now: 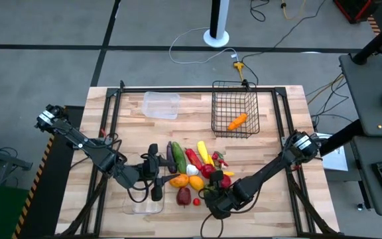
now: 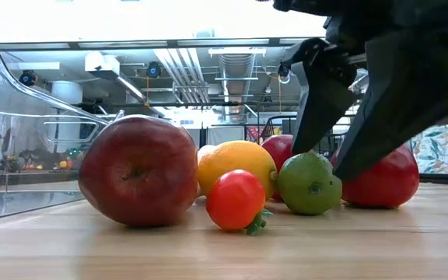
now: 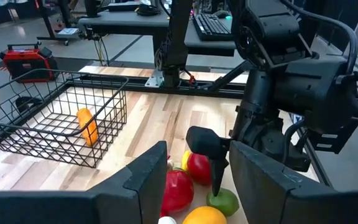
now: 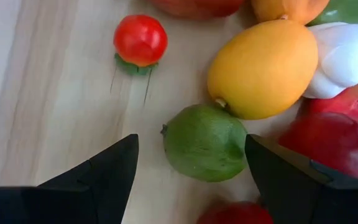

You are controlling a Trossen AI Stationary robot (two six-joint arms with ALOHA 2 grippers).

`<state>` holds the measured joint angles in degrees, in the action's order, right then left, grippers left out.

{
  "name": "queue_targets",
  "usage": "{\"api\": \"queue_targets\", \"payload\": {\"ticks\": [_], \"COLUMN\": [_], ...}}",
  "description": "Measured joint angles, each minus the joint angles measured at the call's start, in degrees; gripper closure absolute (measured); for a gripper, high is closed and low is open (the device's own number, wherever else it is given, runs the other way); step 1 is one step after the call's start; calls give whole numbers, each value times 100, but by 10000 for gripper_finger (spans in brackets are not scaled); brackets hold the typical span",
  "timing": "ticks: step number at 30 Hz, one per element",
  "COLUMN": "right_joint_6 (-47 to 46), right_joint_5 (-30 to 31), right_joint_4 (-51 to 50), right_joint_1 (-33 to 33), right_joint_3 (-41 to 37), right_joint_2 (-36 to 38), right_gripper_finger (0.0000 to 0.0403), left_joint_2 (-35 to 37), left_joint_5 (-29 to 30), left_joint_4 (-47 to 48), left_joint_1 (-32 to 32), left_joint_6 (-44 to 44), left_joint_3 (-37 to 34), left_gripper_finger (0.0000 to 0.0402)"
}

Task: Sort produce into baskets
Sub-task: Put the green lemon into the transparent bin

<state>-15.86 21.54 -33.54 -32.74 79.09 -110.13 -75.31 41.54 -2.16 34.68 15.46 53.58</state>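
The produce lies in a pile at the table's middle (image 1: 194, 169): a purple eggplant (image 1: 170, 156), a green cucumber (image 1: 178, 157), red and yellow peppers, a white bulb (image 4: 347, 59), a yellow lemon (image 4: 263, 62), a red apple (image 2: 138, 169) and a small tomato (image 2: 235, 199). My right gripper (image 4: 191, 165) is open and low over the pile's near edge. Its fingers stand on either side of a green lime (image 4: 205, 142) that rests on the table; no touch shows. My left gripper (image 1: 154, 174) is open and empty, left of the pile. An orange carrot (image 1: 237, 121) lies in the black wire basket (image 1: 219, 109).
A small clear tub (image 1: 160, 105) stands at the far side, left of the wire basket. A clear tray (image 1: 143, 206) lies at the near left, close to my left gripper. Black frame rails (image 1: 178, 88) run along the table's edges. Bare wood lies near and left of the lime.
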Motion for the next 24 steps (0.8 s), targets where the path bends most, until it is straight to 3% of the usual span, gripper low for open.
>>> {"api": "queue_targets", "payload": {"ticks": [12, 24], "right_joint_6": [152, 39], "right_joint_5": [13, -78], "right_joint_4": [7, 44], "right_joint_1": [81, 79], "right_joint_3": [0, 0], "right_joint_2": [-247, -201], "right_gripper_finger": [123, 192], "left_joint_2": [-2, -4], "left_joint_5": [5, 7], "left_joint_4": [1, 3], "left_joint_1": [0, 0], "left_joint_6": [-31, -28], "left_joint_3": [0, -2], "left_gripper_finger": [244, 244]}}
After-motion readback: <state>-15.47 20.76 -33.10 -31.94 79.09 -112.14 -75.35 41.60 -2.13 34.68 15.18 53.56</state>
